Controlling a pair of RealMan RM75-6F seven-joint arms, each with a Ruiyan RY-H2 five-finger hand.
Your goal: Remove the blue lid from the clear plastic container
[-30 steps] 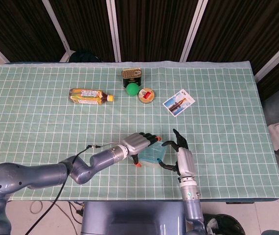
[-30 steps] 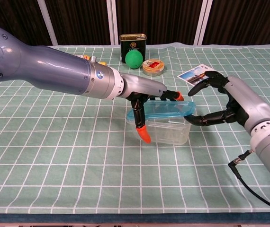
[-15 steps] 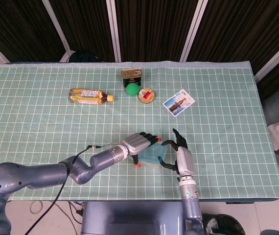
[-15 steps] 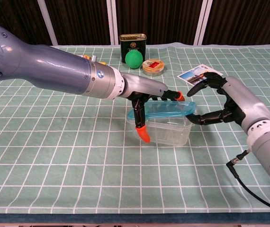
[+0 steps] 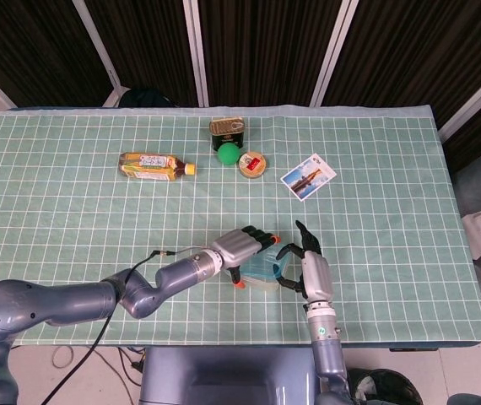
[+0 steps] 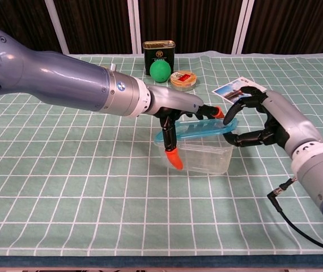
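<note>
The blue lid [image 6: 198, 129] sits tilted on the clear plastic container [image 6: 198, 154] near the table's front edge, partly lifted, so the peeling step is under way. The left hand [image 6: 178, 116] reaches over it, fingers on top and thumb down the container's front wall, gripping lid and rim (or so it looks). The right hand [image 6: 263, 116] pinches the lid's right end. Next, I judge, the lid needs lifting clear while the box is held down

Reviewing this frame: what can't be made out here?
- Head view: the blue lid and clear container are partly covered by the left hand.
- Chest view: whether the right hand touches the container.
- Both views: tin label too small to read.
</note>
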